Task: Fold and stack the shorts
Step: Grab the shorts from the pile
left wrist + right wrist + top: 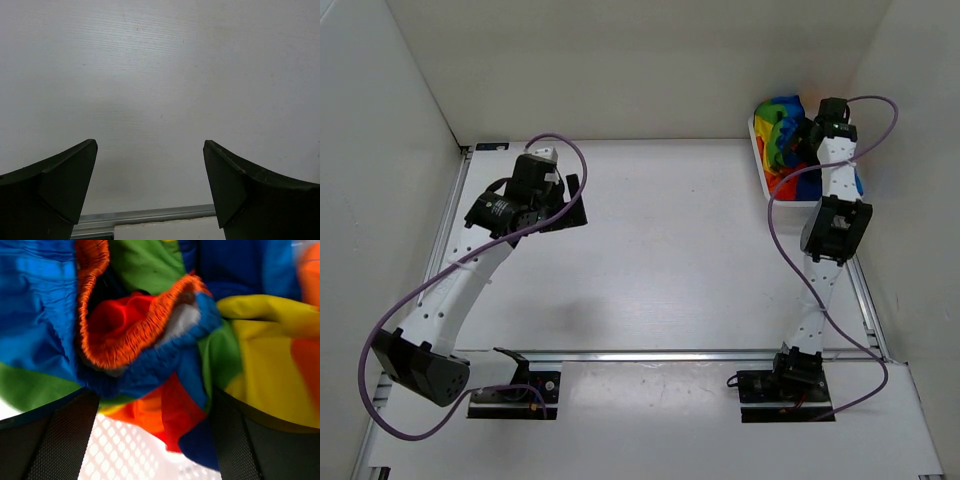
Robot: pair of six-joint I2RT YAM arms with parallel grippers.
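Note:
The rainbow-striped shorts (782, 140) lie crumpled in a white mesh basket (767, 183) at the far right of the table. In the right wrist view the shorts (165, 340) fill the frame, with an orange elastic waistband on top and the basket's mesh wall (130, 450) below. My right gripper (802, 135) is open right over the pile, its fingers either side of a bunch of cloth (155, 405). My left gripper (575, 200) is open and empty over the bare table at the far left (150, 165).
White walls close in the table on the left, back and right. A metal rail (660, 355) runs across the near edge between the arm bases. The right arm's cable loops above the basket.

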